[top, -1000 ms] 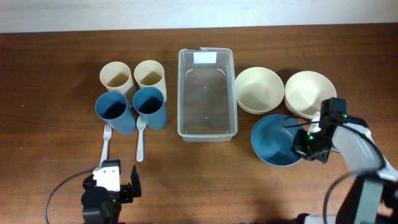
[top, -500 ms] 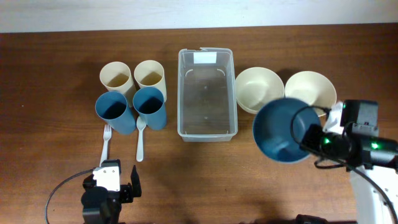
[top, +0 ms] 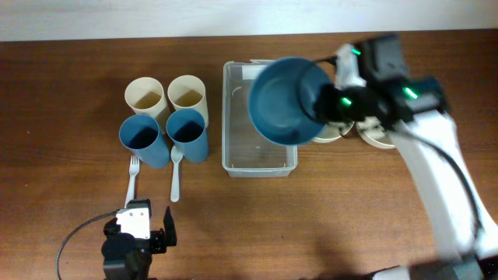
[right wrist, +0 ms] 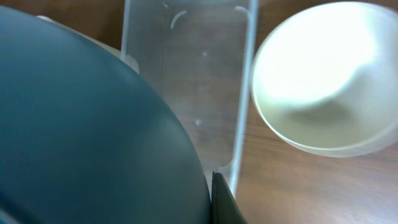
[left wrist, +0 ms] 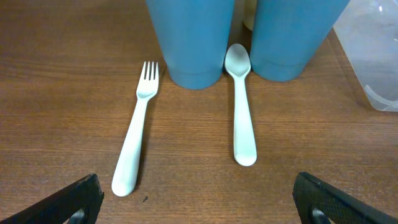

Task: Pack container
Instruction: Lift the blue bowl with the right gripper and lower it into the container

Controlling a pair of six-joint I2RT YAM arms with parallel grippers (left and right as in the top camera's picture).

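The clear container point(top: 233, 117) stands at the table's middle, and nothing shows inside it. A blue bowl point(top: 284, 101) hangs tilted above its right half, with my right gripper point(top: 325, 105) shut on the bowl's rim. In the right wrist view the blue bowl point(right wrist: 81, 124) fills the left side, one dark finger point(right wrist: 224, 202) lies pressed against it, and the container point(right wrist: 186, 74) sits below. My left gripper point(top: 148, 229) rests near the front edge, open point(left wrist: 199, 202), with nothing between its fingers.
Two cream bowls point(top: 327, 134) point(top: 377, 138) sit right of the container, partly hidden by the arm. Left of it stand two cream cups point(top: 145, 95) point(top: 187, 92) and two blue cups point(top: 142, 134) point(top: 187, 128). A fork point(left wrist: 138, 134) and a spoon point(left wrist: 242, 106) lie in front of them.
My right gripper has lifted the blue bowl off the table at the right and carried it left and back, over the container. The left arm has not moved.
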